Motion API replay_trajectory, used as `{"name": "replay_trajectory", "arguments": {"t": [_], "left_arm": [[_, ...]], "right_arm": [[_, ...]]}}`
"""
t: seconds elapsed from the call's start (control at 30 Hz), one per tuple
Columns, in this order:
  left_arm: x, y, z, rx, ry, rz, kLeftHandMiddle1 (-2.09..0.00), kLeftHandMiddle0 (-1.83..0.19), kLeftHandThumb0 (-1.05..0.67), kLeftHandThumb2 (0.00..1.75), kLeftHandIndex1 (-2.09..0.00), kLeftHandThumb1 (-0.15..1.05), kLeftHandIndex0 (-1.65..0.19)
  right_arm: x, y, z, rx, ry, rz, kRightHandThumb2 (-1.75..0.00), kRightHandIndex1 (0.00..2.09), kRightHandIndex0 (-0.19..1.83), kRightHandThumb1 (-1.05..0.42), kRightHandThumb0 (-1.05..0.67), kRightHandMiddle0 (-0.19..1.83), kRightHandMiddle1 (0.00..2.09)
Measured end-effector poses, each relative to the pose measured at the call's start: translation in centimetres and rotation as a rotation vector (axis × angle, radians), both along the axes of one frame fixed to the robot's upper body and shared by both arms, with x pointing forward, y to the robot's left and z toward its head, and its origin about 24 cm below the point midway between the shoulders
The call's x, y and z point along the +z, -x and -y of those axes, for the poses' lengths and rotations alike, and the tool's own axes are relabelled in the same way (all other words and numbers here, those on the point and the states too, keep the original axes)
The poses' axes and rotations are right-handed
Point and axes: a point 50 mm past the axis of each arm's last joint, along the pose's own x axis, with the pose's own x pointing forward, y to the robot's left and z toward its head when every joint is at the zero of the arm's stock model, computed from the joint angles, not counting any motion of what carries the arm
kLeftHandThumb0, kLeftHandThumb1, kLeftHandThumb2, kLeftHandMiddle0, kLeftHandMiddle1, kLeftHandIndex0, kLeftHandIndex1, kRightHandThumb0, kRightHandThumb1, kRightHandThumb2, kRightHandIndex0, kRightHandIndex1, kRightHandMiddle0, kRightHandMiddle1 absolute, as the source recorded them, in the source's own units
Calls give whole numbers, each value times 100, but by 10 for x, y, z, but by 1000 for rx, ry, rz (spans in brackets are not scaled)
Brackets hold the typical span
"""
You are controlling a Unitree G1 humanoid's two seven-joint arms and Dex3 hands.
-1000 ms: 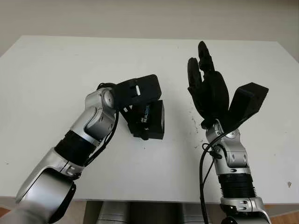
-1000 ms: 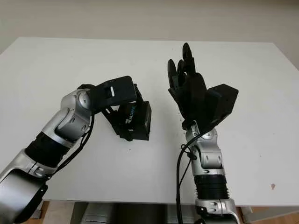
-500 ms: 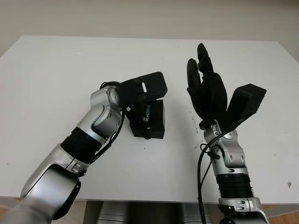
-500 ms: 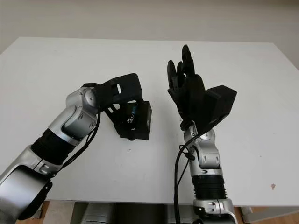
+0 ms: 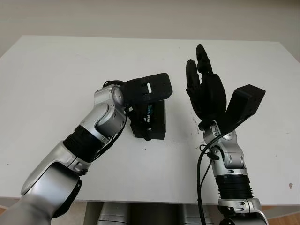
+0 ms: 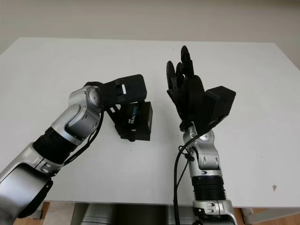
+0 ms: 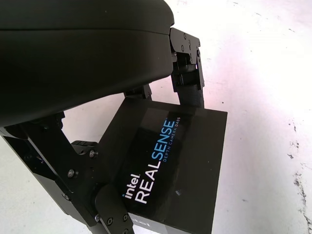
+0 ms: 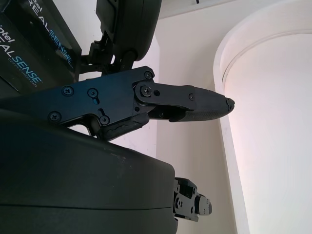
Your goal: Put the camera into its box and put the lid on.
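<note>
The black camera box [image 5: 153,120], closed and printed with "Intel RealSense", lies on the white table [image 5: 56,70] near its middle. My left hand [image 5: 139,123] hangs over the box's left side, and its wrist housing covers the far edge. In the left wrist view its fingers [image 7: 187,73] touch the box [image 7: 170,165] on two opposite edges. My right hand [image 5: 202,79] is raised above the table to the right of the box, palm toward it, open and holding nothing. The camera itself is hidden.
Small dark scuff marks [image 5: 195,123] dot the tabletop between the box and the right arm. Bare table stretches out to the left, to the far side and to the right edge [image 5: 286,61].
My left wrist has swung right and forward over the box, and the box has turned slightly straighter. The right hand has barely moved, still open.
</note>
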Motion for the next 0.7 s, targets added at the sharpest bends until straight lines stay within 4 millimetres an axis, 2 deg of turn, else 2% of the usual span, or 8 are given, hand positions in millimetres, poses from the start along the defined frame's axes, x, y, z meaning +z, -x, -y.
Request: {"name": "replay_trajectory", "arguments": {"t": [0.5, 0.7], "left_arm": [[1, 3, 1, -53, 1, 26, -151, -40, -16, 6, -161, 90, -34], [1, 3, 2, -56, 2, 29, -154, -30, -15, 6, -162, 90, -31]], "right_arm": [[-1, 0, -2, 4, -13, -4, -47, 6, -16, -105, -65, -11, 17], [-1, 0, -2, 7, -16, -5, -46, 5, -17, -105, -66, -12, 18]]}}
